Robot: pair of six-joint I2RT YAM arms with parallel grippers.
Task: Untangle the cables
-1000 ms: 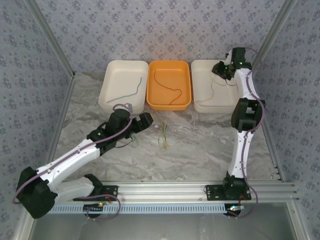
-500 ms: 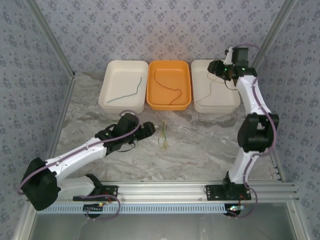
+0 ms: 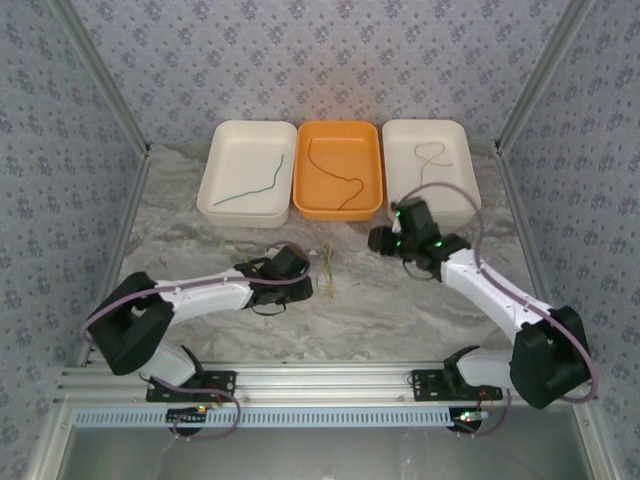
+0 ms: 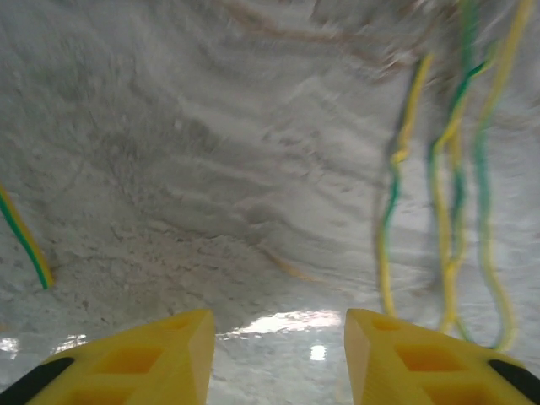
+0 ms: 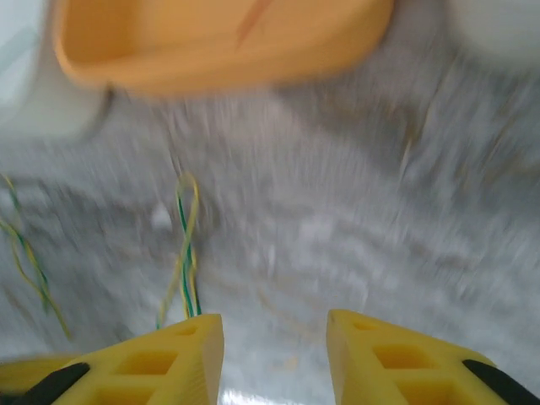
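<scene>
Seen from above, a loose bundle of yellow-and-green cables [image 3: 327,268] lies on the marbled desk [image 3: 400,300] at centre frame, just below the orange tray [image 3: 338,214]. The left tool [image 4: 277,354] sits just left of the bundle and the right tool [image 5: 274,354] to its right. Both stand open with bare desk between their fingers. A dark green cable [image 3: 255,187] rests in the left cream tray [image 3: 205,190], a dark red cable [image 3: 345,181] in the orange tray, and a pale cable [image 3: 430,152] in the right cream tray [image 3: 425,125].

Probably a robotics lab cell, patterned backdrop walls [image 3: 330,60], aluminium rail [image 3: 330,380], marbled tabletop [image 3: 400,305]
</scene>
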